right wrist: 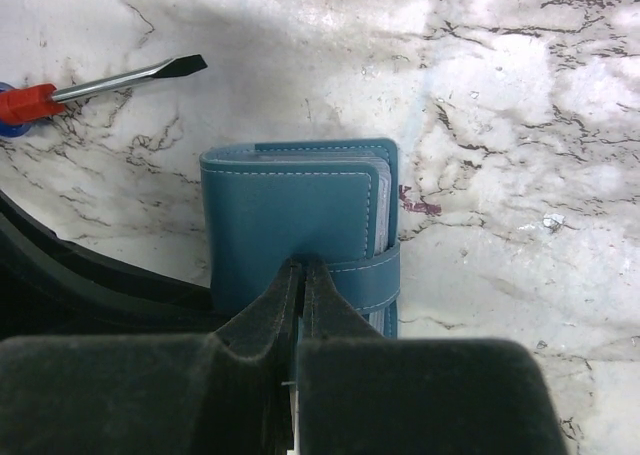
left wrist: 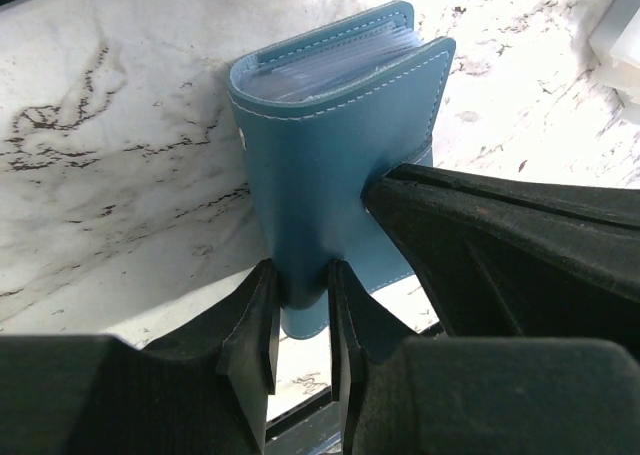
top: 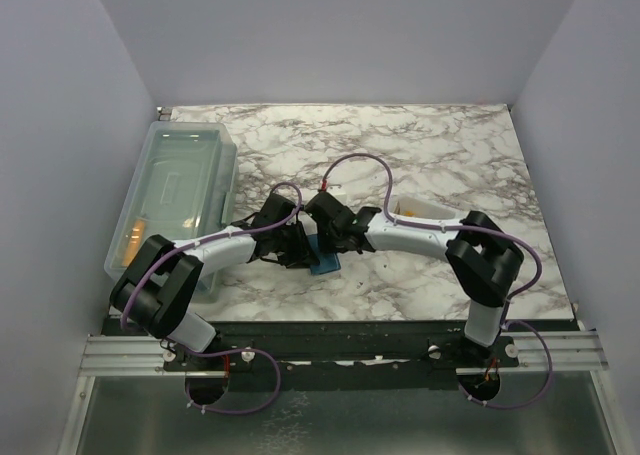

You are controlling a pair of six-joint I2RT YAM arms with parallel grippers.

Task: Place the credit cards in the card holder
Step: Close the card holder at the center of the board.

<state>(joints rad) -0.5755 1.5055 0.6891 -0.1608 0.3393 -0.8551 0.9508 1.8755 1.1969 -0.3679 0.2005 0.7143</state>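
The closed blue wallet (left wrist: 330,165) sits on the marble surface (right wrist: 500,125) between the arms, one edge pinched in the left tool (left wrist: 302,280), likely to steady it, while the right tool (right wrist: 302,272), fingers pressed together, noses at the strap, probably to unfasten it.

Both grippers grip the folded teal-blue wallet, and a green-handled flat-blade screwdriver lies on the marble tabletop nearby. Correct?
Not quite. The flat-blade screwdriver has a red handle, not green; the right wrist view shows it on the marble tabletop. Only the left gripper grips the folded teal-blue wallet.
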